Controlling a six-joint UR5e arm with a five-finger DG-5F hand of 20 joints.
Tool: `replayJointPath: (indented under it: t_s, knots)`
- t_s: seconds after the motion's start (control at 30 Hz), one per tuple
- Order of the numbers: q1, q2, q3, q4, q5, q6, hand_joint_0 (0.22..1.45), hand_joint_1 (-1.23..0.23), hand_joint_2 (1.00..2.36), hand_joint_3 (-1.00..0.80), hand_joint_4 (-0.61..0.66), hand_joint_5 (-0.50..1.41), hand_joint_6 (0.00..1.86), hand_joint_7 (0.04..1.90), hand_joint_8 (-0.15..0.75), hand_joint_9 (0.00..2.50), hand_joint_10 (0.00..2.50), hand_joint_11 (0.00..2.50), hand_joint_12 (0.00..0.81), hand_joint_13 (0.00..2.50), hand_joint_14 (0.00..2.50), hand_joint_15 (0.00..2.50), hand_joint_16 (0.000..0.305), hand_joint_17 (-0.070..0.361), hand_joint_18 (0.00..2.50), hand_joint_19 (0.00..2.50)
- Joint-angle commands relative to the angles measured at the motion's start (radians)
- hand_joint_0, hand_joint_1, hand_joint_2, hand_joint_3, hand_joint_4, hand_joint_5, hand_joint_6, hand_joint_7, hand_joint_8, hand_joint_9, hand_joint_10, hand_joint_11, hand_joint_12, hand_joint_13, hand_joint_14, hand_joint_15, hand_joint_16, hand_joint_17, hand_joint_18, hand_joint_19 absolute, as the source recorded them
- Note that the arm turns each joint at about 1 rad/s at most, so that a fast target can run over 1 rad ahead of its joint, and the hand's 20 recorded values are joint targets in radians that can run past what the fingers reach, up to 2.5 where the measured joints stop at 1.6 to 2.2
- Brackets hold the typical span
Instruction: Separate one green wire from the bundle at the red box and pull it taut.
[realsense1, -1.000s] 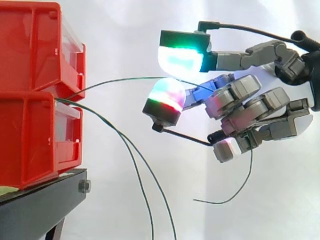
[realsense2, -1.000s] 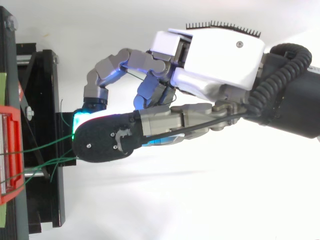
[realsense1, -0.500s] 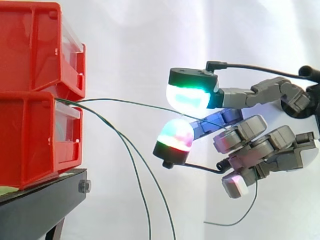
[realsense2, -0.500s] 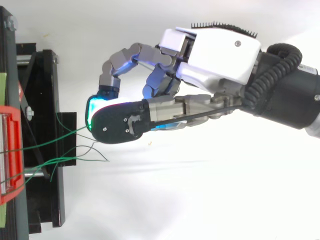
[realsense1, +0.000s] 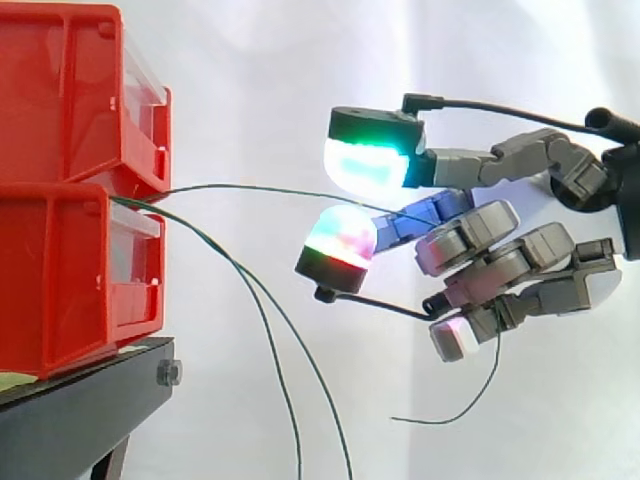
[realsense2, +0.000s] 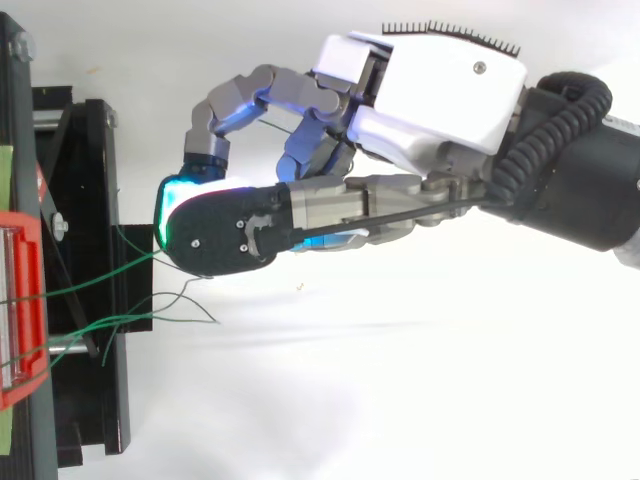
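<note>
side view: a grey robot hand with fingers curled pinches a thin green wire between a green-lit upper pad and a multicoloured lower pad. beyond the fingertips the wire runs nearly straight to two stacked red plastic boxes on a black stand. its loose end dangles under the hand. two other green wires droop below the fingertips.

Hand level, fingers curled in a pinch.
</note>
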Motion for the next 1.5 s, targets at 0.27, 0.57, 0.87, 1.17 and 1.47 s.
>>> replayJointPath:
  t_s: [0.27,0.57,0.87,1.17,1.47]
  knots:
    - [0.006,0.0,0.022,-0.009,-0.001,-0.006,0.61,-0.66,1.02,-0.26,0.14,-0.17,0.91,1.03,0.261,1.3,0.72,1.62,0.298,1.42,1.04,1.23,0.058,0.13,0.97,0.97]
    - [0.004,0.0,0.025,-0.014,-0.004,-0.003,0.62,-0.72,1.02,-0.19,0.08,-0.17,0.92,1.03,0.258,1.28,0.73,1.63,0.301,1.41,0.94,1.3,0.057,0.129,0.95,0.95]
    - [0.003,0.0,0.023,-0.014,-0.004,-0.004,0.62,-0.72,1.01,-0.4,0.12,-0.17,0.91,0.97,0.248,1.27,0.73,1.61,0.298,1.42,0.8,1.36,0.056,0.126,0.92,0.94]
    - [0.004,0.0,0.023,-0.014,-0.001,-0.004,0.59,-0.67,1.0,-0.46,0.13,-0.17,0.91,0.97,0.262,1.29,0.73,1.6,0.296,1.42,0.79,1.36,0.057,0.128,0.92,0.94]
    - [0.006,0.0,0.023,-0.023,0.002,-0.004,0.63,-0.75,1.01,-0.35,0.12,-0.17,0.9,1.0,0.257,1.28,0.71,1.63,0.299,1.42,0.76,1.38,0.056,0.126,0.91,0.94]
